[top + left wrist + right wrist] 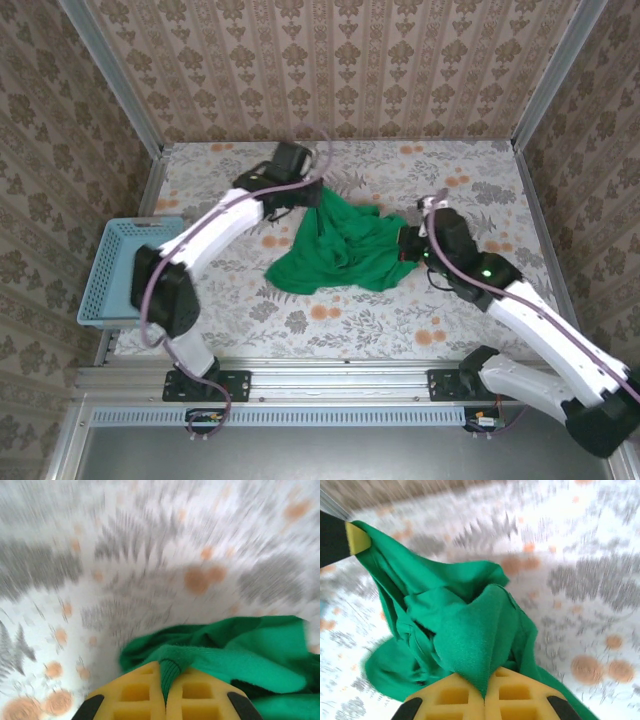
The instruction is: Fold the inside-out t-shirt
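End effectors (165, 682) (484, 690) pinch t-shirt (345, 250), well outside basket (130, 224).

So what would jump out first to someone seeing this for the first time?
The bright green t-shirt, bunched up in the middle of the flowery tablecloth, stands out first. It is pinched twice: the left end effector grips its far corner and the right end effector its right edge. A light-blue basket sits at the far left.
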`<state>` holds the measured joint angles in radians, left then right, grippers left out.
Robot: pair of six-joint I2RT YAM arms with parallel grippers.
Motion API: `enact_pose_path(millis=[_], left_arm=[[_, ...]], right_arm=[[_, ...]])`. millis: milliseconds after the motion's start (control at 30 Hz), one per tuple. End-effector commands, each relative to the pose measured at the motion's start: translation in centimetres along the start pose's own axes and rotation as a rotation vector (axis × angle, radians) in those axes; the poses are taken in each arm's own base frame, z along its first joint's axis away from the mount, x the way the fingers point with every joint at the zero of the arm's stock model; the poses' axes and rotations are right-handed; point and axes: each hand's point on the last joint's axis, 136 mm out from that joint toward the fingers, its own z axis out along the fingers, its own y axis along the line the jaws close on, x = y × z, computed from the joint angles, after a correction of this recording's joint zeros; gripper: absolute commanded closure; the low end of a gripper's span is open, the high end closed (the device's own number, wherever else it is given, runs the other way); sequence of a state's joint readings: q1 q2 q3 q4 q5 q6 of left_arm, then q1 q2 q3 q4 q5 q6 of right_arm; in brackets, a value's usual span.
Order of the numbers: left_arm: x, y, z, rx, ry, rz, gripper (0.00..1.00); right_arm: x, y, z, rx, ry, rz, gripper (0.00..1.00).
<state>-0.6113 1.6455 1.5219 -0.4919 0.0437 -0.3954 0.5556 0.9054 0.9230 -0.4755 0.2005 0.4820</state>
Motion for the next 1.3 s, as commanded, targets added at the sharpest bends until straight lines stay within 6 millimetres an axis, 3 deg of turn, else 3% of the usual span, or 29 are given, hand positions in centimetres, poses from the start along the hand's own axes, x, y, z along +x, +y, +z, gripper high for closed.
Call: enact_pose_path(millis=[0,100,267,367,400,500,567,700,833,900,1067,1133,1267], left_arm=[[-2.8,-1.5,-5.4,0.118,-0.169,0.003,1.00],[-0.6,-0.5,-6.1,0.135,-0.190,-0.054,1.00],[6.2,4.3,-3.5,0.088,-0.095,-0.172,1.00],[10.5,6.6,-1.6,0.081,-0.002,-0.248,1.00],[11.3,8.1,-1.3,0.062,0.007,-0.286,1.00],[14.0,10.0,-0.5,0.039,0.053,-0.331,1.00],[15.0,10.6,-0.4,0.035,0.068,-0.348,1.00],[15.5,10.8,-0.3,0.038,0.089,-0.346,1.00],[15.2,10.8,-0.2,0.033,0.100,-0.341,1.00],[15.4,11.0,-0.2,0.017,0.113,-0.338,0.96],[16.6,11.0,-0.2,0.009,0.172,-0.343,0.70],[17.5,10.6,-0.1,0.015,0.214,-0.343,0.65],[19.1,10.1,-0.6,-0.005,0.241,-0.310,0.55]], right_arm=[[-0.2,-1.5,-3.2,0.073,-0.023,-0.114,1.00],[1.8,-1.4,-3.2,0.128,-0.015,-0.215,1.00],[11.5,0.4,1.1,0.083,0.184,-0.298,0.99],[17.0,0.5,3.1,0.085,0.304,-0.289,0.96],[18.2,0.5,3.5,0.085,0.331,-0.289,0.94],[20.8,0.4,4.0,0.098,0.402,-0.318,0.81],[20.7,0.2,4.0,0.112,0.409,-0.333,0.72],[17.4,1.4,3.1,0.087,0.321,-0.341,0.51],[14.3,3.0,2.7,0.034,0.254,-0.308,0.45],[13.7,3.5,3.3,0.023,0.256,-0.297,0.44],[15.8,6.5,6.4,-0.070,0.377,-0.314,0.35],[16.9,7.4,7.9,-0.120,0.435,-0.271,0.35],[17.7,6.7,10.2,-0.043,0.454,-0.316,0.36]])
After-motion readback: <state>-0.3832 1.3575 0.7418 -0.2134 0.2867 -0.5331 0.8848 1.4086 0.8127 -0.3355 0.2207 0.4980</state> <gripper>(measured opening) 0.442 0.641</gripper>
